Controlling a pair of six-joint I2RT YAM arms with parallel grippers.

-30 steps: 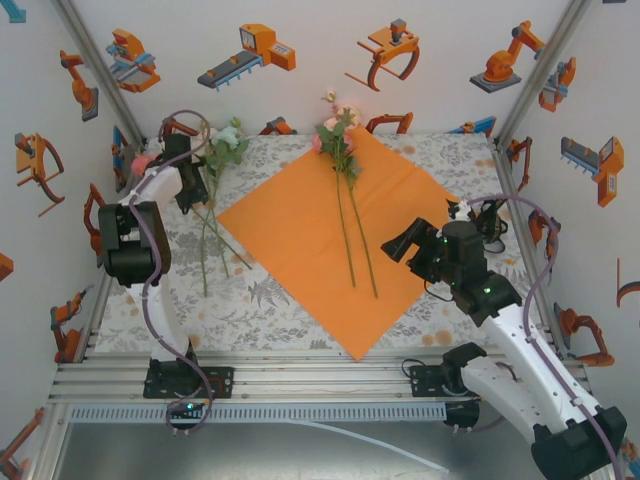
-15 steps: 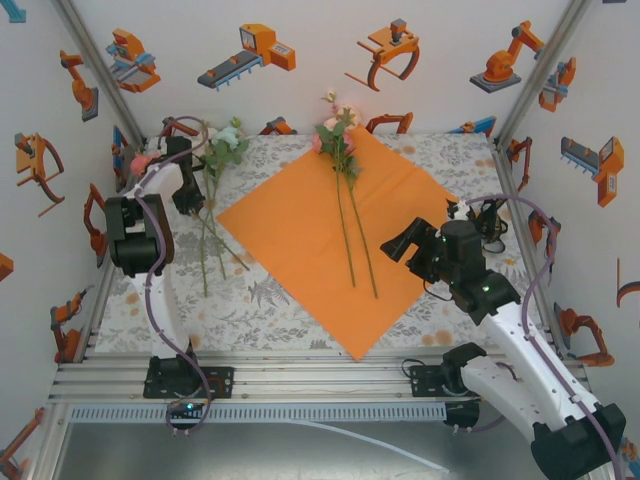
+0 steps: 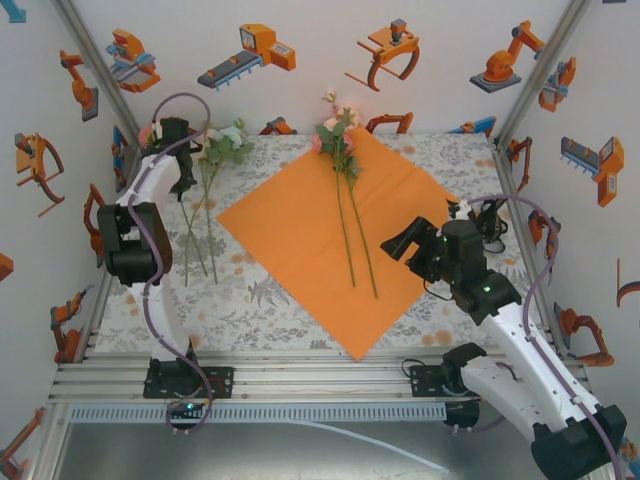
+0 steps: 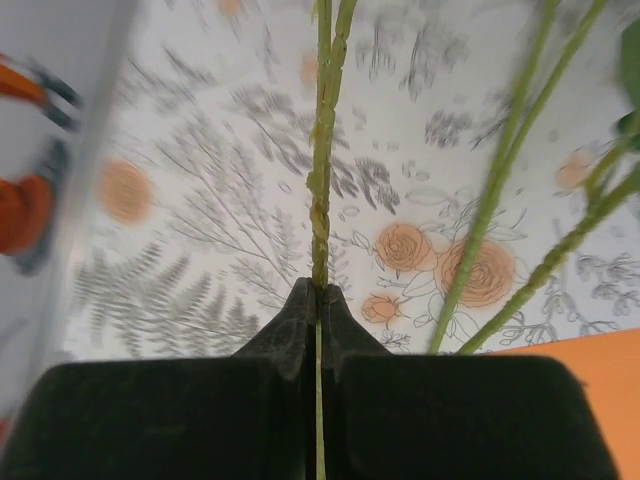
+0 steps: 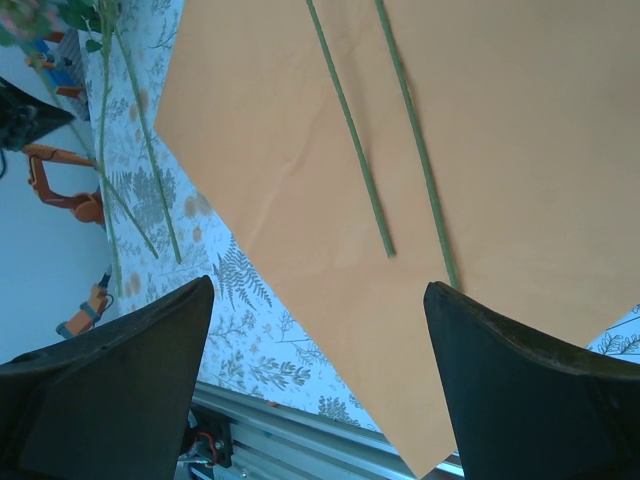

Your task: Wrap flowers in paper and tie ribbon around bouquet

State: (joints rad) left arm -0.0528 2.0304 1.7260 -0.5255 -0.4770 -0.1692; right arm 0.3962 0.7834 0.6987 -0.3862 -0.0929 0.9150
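**Two stems (image 3: pixel 345 220) on paper (image 3: pixel 300 240), one pinched**

From above, your left gripper (image 3: pixel 183 178) sits far left among loose flowers (image 3: pixel 222 142) beside the paper. The two stems lie across it, and your right gripper (image 3: pixel 402 243) hovers over its right edge.
Left wrist: jaws clamped on one green stem (image 4: pixel 322 180).
Right wrist: fingers (image 5: pixel 130 380) spread wide, empty, above the paper.

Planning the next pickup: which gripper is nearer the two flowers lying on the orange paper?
Right. The right gripper hangs open over the paper, right of the flowers' stem ends; the left gripper is off the paper at the far left, shut on another stem.
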